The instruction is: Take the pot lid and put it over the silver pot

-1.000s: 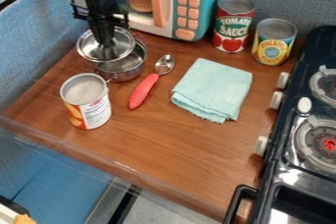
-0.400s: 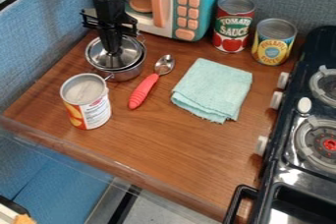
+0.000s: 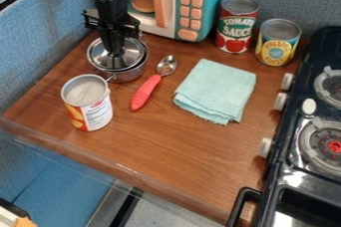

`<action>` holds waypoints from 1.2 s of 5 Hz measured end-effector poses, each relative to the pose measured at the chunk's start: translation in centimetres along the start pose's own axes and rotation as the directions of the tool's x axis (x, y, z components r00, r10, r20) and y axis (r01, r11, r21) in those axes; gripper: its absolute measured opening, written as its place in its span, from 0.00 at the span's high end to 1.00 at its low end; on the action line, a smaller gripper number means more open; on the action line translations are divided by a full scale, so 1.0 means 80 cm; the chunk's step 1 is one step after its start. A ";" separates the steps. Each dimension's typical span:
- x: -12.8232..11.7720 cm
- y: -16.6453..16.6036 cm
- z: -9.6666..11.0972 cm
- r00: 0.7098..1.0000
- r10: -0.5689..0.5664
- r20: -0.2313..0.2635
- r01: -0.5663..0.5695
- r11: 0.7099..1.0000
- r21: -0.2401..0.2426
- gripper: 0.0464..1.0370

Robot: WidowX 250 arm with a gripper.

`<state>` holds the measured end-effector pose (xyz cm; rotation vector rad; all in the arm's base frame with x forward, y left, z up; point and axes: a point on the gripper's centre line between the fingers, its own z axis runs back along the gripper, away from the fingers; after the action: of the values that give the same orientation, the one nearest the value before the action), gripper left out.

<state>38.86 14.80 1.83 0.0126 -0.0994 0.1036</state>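
My black gripper hangs straight down at the upper left, its tips at the middle of the pot lid, shut on the lid's knob as far as can be seen. The round, shiny lid lies over the mouth of the silver pot, shifted slightly to the left of it. Part of the pot's wall and rim shows below and to the right of the lid. Whether the lid rests on the rim or hangs just above it, I cannot tell.
An open-topped can stands just in front of the pot. A red-handled spoon and a folded teal cloth lie to the right. Behind are a toy microwave and two cans; a stove borders the right.
Gripper and lid have moved right and slightly down in the view, bringing the lid over the pot. Between the latest two frames, hardly anything differs.
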 end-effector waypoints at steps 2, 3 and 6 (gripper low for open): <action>0.000 -0.017 0.071 0.993 -0.059 0.098 0.062 0.998 -0.033 0.24; -0.003 -0.023 0.090 0.987 -0.119 0.111 0.125 0.991 -0.050 0.04; -0.007 -0.024 0.099 0.970 -0.232 0.077 0.237 0.970 -0.054 0.04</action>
<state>37.74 12.68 9.63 -0.0348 -0.1706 -0.1368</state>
